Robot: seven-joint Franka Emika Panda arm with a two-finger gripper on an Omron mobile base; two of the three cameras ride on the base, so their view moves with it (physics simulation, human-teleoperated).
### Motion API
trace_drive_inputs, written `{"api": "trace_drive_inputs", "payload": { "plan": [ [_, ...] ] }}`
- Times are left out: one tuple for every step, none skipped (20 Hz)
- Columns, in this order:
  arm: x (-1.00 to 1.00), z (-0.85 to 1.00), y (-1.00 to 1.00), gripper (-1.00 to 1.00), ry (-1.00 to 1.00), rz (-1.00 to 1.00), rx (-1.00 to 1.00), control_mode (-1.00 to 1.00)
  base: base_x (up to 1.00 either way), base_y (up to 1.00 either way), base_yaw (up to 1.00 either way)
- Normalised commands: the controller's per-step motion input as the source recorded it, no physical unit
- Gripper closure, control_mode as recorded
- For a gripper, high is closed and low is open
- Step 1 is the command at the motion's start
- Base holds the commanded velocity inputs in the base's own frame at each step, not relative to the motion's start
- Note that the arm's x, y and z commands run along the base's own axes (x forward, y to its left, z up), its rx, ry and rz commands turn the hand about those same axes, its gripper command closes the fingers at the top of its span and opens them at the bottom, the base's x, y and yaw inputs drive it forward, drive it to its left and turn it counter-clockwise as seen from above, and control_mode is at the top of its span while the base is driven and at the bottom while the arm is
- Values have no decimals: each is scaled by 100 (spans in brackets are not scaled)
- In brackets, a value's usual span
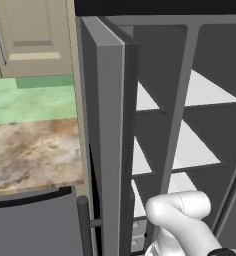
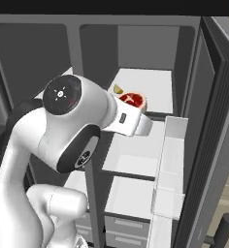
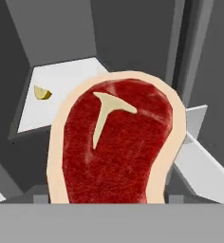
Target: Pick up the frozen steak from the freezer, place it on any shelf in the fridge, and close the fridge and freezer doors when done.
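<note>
End effector: grips frozen steak (image 3: 117,144) | small yellow item (image 3: 42,93) on shelf (image 3: 66,88) behind

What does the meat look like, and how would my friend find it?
Look at the tall grey fridge unit with both doors open, then at the top white shelf of its wider side. Just before it sits the round red steak with a tan rim, far bigger and redder than the little yellow item behind.

Steak (image 3: 118,147) red, tan rim, pale T-mark; shelf (image 2: 145,89) white.
</note>
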Motion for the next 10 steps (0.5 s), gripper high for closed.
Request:
{"api": "trace_drive_inputs", "payload": {
  "plan": [
    [100, -15, -41, 100, 7, 1, -14, -100, 0, 0, 0],
    [100, -14, -41, 100, 7, 3, -11, -100, 0, 0, 0],
    [100, -12, -41, 100, 5, 3, -8, -100, 0, 0, 0],
    [100, -11, -39, 100, 4, 3, -8, -100, 0, 0, 0],
    [100, -11, -38, 100, 3, 3, -7, -100, 0, 0, 0],
    [100, -14, -38, 100, 2, 3, -7, -100, 0, 0, 0],
    [100, -11, -38, 100, 1, 3, -7, -100, 0, 0, 0],
    [100, -8, -39, 100, 0, 2, -5, -100, 0, 0, 0],
    [100, -3, -38, 100, 0, 2, -3, -100, 0, 0, 0],
    [100, 0, -35, 100, 0, 2, 0, -100, 0, 0, 0]
  ]
}}
